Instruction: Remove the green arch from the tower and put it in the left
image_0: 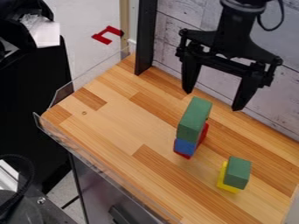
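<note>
1. While the pincer (211, 101) is held open, with a wide gap left between its two fingers, nothing is gripped by it. It is suspended in the upper right of the camera view, pointed downward, and it is framed by the pale plank wall (280, 89) behind.

2. On the wooden tabletop (111, 124), a small tower is set up right of the view's middle. Its top is formed by the green piece (194, 119), which is laid lengthwise, with one end aimed toward the wall. Only its plain upper and side faces are shown, so whether an arch is cut into it cannot be told.

3. Under the near end of the green piece, a blue block (185, 146) is seen. Red is shown below the blue block and also along the tower's right side; whether one red part or several are used cannot be told.

4. The green piece is not touched by the pincer, whose fingertips are seen above it in the view.

5. To the lower right of the tower, well apart from it, a green cube (238, 173) is placed with a yellow block (227, 187), which is partly covered by it.

6. The tabletop's near left side is edged by a clear panel (105, 171), and a black post (146, 37) is fixed upright by its far corner.
</note>
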You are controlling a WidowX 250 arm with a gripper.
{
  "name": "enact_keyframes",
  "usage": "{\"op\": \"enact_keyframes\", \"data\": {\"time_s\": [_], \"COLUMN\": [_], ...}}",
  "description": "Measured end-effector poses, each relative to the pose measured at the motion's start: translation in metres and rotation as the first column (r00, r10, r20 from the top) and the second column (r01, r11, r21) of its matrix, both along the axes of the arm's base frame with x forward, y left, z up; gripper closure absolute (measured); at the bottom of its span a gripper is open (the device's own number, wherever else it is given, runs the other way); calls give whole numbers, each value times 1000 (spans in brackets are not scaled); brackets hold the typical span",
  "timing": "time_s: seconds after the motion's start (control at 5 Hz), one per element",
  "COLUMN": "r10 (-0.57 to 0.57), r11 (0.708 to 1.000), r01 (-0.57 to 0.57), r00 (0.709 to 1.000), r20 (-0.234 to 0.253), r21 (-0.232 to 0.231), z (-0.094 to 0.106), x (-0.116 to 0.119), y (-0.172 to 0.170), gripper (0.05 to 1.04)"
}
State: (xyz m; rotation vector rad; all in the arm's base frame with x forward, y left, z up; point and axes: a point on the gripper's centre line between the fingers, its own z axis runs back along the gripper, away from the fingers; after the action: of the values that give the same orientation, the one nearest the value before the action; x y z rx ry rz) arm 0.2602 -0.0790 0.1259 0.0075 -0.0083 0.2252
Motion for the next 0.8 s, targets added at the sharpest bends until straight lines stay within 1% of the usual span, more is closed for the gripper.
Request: {"op": "enact_keyframes", "data": {"time_s": [0.2,0.4,0.6,0.8], "r10": [1,73,134,142], "r11": [1000,997,991,988], "r01": [0,-73,-136,-148], "r00": [999,996,988,984], "r20": [-33,-55,-76,-108], "r21": [9,0,-21,-49], "z": [-9,-18,-22,-30], "x": [-3,-11,-9,-8], "y": [1,20,42,51], "gripper": [83,83,83,83]}}
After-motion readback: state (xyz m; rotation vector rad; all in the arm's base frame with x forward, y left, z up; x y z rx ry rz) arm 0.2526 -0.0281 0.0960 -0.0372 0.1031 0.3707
